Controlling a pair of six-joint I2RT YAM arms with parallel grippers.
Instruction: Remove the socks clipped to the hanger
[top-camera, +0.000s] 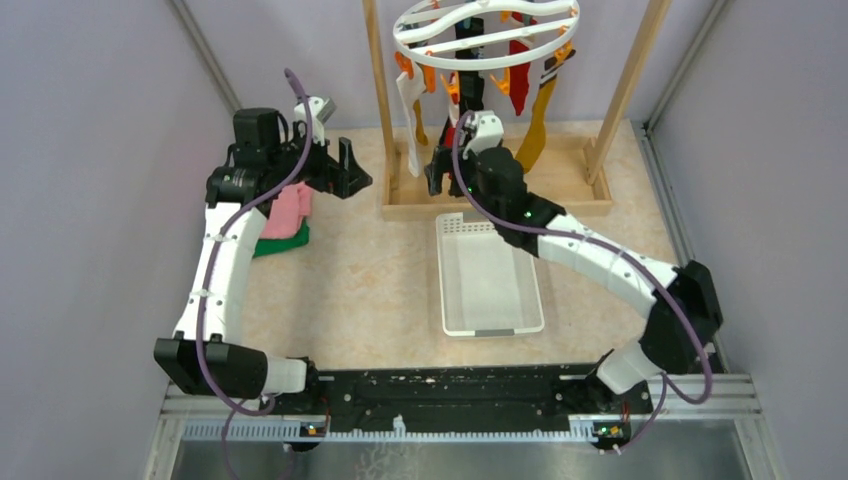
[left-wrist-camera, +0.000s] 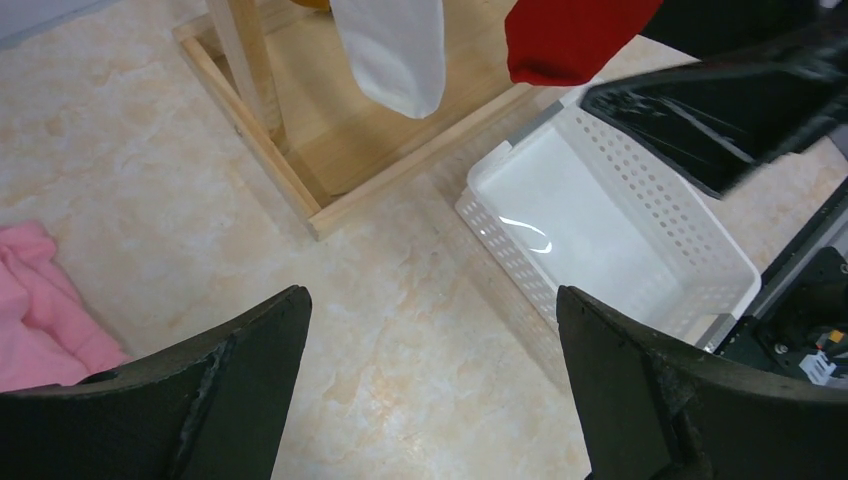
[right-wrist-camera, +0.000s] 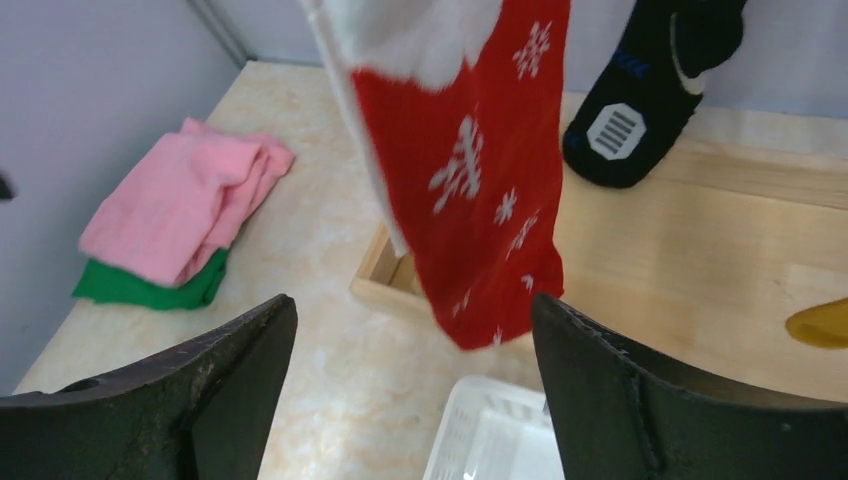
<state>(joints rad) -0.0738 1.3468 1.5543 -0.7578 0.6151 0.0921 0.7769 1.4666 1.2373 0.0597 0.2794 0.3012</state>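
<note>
Since the socks (top-camera: 537, 125) hang clipped to the hanger (top-camera: 486, 30), we're at the approach: right gripper (right-wrist-camera: 412, 315) apart, empty, facing the red snowflake sock (right-wrist-camera: 480, 190); next, close on it and tug down; left gripper (left-wrist-camera: 432, 300) apart, idle

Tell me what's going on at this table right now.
Two robot arms are here to pull the socks off the white hanger; several hang clipped. The right pincer is open, lined up on the red snowflake sock without gripping it. The left pincer hovers open to the side, holding nothing. A white basket sits nearby.
</note>
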